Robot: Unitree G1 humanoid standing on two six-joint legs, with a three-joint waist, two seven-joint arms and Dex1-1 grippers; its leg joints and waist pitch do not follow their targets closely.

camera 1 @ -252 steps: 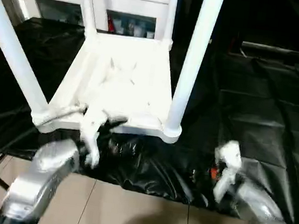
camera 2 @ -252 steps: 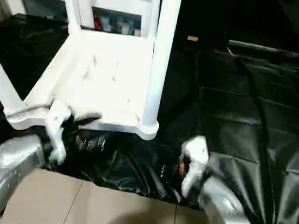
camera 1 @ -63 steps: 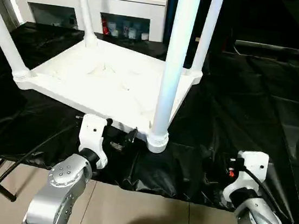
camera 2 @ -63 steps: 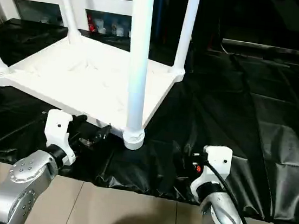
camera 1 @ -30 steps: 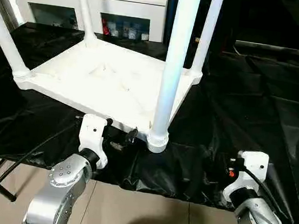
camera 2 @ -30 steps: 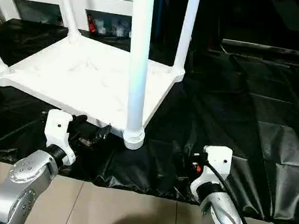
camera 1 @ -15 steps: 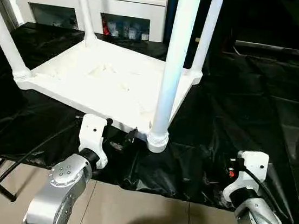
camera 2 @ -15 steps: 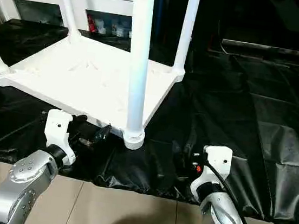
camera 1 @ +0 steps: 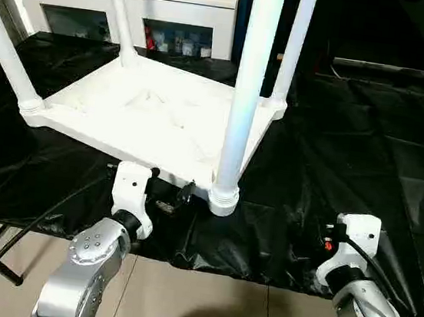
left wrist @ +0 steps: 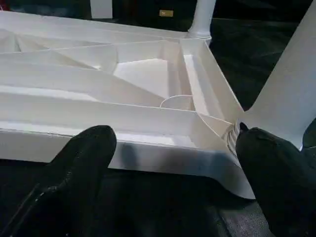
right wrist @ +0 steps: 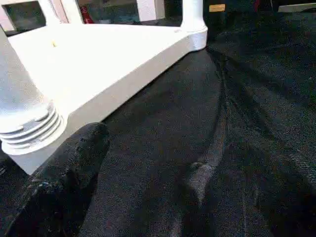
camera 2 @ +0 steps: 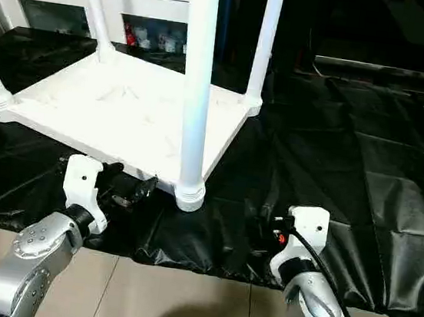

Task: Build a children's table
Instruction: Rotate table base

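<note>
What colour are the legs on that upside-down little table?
White, like the top; the nearest leg shows it best in the left eye view.

Black plastic sheet (camera 1: 353, 145) spread over the work surface, creased and wrinkled, near edge hanging toward a tiled floor (camera 1: 202, 304), children's table (camera 1: 155, 117) resting upside down on the sheet's left part, four legs pointing up, sheet's right part bare

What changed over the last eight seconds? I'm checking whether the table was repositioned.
The upside-down children's table has turned, a corner leg now nearest the robot. The left gripper, earlier at its near rim, sits open just short of it. The right gripper remains clear; four legs remain fitted.
</note>
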